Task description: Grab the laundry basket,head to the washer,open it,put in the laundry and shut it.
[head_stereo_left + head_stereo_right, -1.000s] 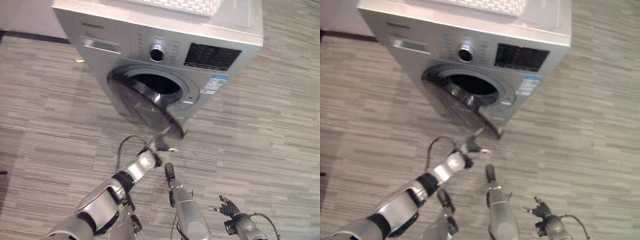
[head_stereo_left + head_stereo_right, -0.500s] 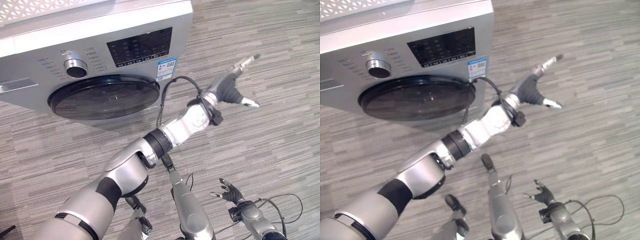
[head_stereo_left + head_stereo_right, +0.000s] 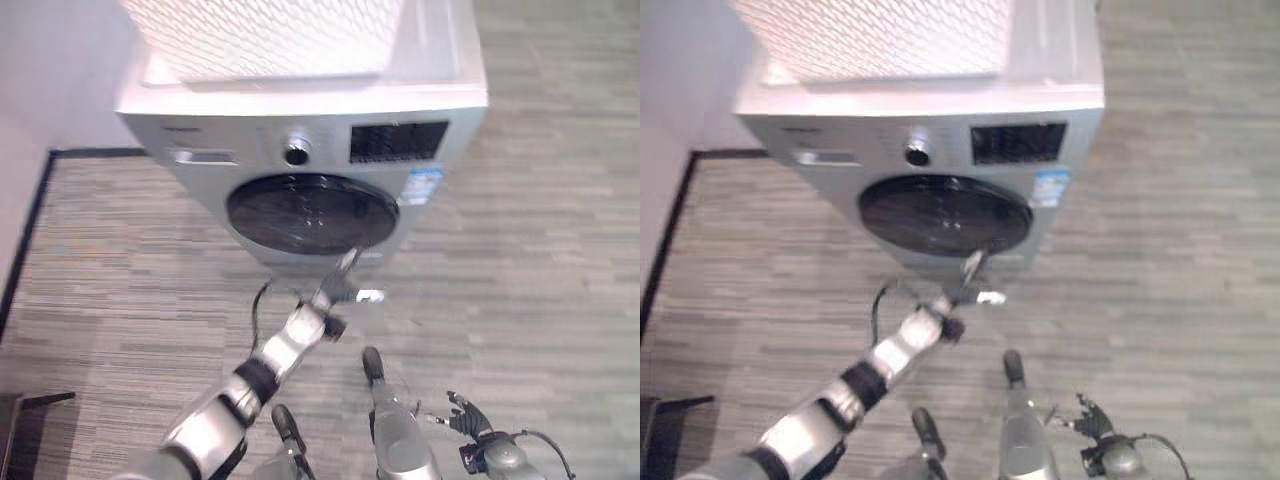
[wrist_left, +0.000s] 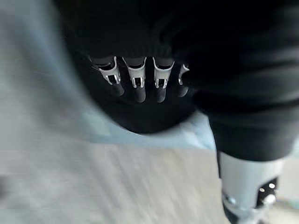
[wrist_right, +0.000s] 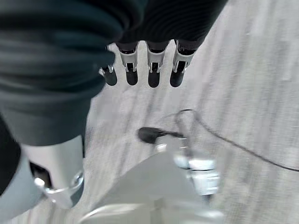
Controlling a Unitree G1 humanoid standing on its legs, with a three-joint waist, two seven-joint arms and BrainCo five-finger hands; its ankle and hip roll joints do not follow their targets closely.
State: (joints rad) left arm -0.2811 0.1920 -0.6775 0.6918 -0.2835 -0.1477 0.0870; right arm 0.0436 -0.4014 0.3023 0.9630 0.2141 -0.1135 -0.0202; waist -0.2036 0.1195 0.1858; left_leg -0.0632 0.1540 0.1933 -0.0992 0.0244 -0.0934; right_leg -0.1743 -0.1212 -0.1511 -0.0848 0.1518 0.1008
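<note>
The silver washer [image 3: 205, 175] stands ahead with its round dark glass door [image 3: 312, 213] shut flat against the front. A white perforated laundry basket [image 3: 265, 35] sits on top of the washer. My left hand [image 3: 343, 291] is stretched out just below the door's lower right rim, fingers straight and holding nothing. In the left wrist view its fingers [image 4: 138, 81] point at the dark door glass [image 4: 140, 119]. My right hand [image 3: 468, 419] hangs low at the right over the floor, its fingers [image 5: 152, 70] relaxed and empty.
Grey wood-grain floor [image 3: 540, 270] spreads around the washer. A pale wall with a dark baseboard [image 3: 35, 215] runs along the left. A dark object [image 3: 25, 435] sits at the bottom left corner.
The door stood open a second ago with my left hand at its edge; it is shut now. My left hand swung out right, then came back below the door. The camera has shifted.
</note>
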